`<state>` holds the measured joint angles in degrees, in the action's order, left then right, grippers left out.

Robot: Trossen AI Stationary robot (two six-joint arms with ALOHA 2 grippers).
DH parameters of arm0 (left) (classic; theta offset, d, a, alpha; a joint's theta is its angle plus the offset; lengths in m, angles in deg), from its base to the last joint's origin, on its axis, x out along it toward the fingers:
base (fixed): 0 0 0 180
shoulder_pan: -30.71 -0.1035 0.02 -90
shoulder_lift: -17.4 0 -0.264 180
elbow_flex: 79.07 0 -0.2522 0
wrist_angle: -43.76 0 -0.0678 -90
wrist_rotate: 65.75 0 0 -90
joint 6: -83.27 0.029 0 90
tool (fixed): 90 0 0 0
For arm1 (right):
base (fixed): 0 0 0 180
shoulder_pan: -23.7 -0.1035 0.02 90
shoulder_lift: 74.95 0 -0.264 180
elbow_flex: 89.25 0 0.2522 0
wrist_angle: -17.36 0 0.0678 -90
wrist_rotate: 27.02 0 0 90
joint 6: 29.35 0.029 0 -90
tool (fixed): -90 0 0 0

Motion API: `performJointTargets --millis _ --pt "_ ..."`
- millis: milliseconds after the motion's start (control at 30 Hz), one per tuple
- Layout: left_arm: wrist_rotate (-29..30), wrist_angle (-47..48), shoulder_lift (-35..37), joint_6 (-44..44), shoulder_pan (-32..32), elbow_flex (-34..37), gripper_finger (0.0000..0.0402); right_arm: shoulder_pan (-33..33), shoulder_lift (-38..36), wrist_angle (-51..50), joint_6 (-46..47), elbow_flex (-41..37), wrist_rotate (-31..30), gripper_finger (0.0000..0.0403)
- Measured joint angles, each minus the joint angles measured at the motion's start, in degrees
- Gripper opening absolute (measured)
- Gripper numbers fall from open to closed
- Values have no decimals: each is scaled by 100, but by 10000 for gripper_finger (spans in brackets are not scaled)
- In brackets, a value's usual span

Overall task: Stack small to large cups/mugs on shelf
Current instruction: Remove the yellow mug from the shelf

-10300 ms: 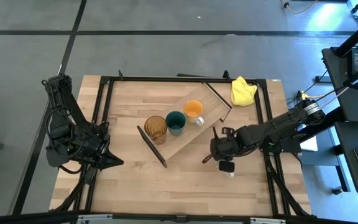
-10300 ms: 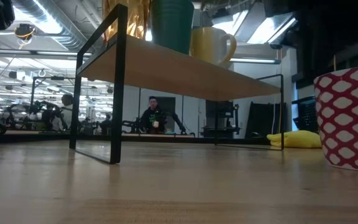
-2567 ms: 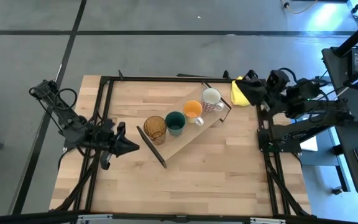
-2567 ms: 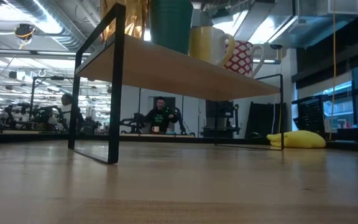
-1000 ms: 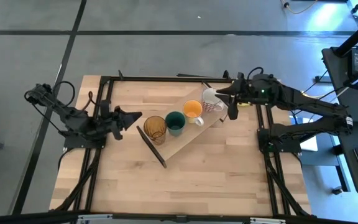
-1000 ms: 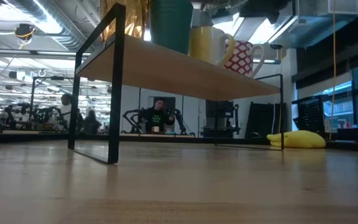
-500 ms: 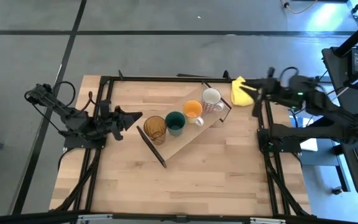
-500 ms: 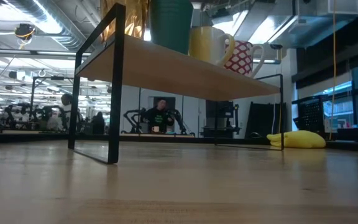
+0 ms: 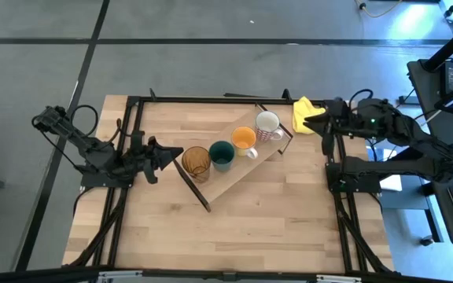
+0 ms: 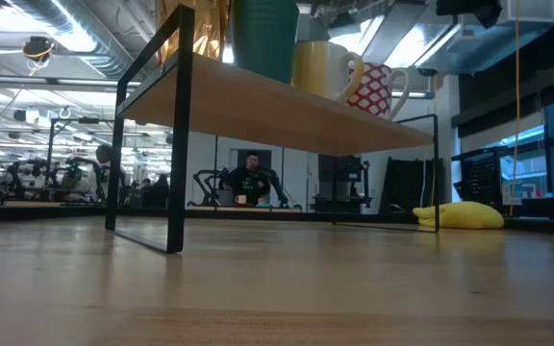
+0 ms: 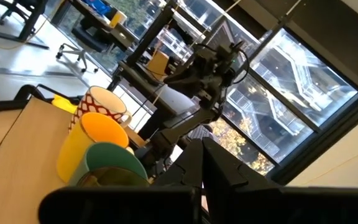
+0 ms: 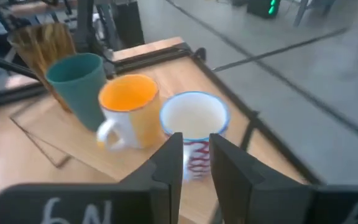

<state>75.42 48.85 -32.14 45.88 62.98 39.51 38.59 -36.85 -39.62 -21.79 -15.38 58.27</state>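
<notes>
Ahead of the right gripper's (image 12: 195, 163) parted, empty fingers stood the white mug (image 12: 194, 127); the left gripper (image 9: 173, 152), pinched closed, faced the amber tumbler (image 9: 197, 161).

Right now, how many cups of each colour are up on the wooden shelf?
Amber ribbed glass tumbler: 1
Dark teal cup: 1
Orange handled mug: 1
White handled mug with red pattern: 1
Total: 4 cups, all in one row on the long light-wood shelf.

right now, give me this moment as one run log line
shelf: glass, teal cup, orange mug, white mug in a row | left gripper: shut, beside glass | right gripper: empty, over yellow cloth
</notes>
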Motion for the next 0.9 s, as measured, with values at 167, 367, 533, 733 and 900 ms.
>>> performJointTargets --millis 167,367,533,733,900 --pt "17 2 0 -132 0 0 0 -2 590 -144 217 546 135 81" --pt "-362 101 0 95 0 0 0 0 1709 -730 64 1597 -549 81" --pt "-909 727 5 636 0 2 0 -23 2872 -1483 21 2214 -267 81" --pt "-1306 1219 195 654 -1 2 0 -335 3825 -1914 -922 2661 339 81" --pt "-1382 1333 361 656 0 2 0 -488 4282 -2029 -1523 3129 631 81"
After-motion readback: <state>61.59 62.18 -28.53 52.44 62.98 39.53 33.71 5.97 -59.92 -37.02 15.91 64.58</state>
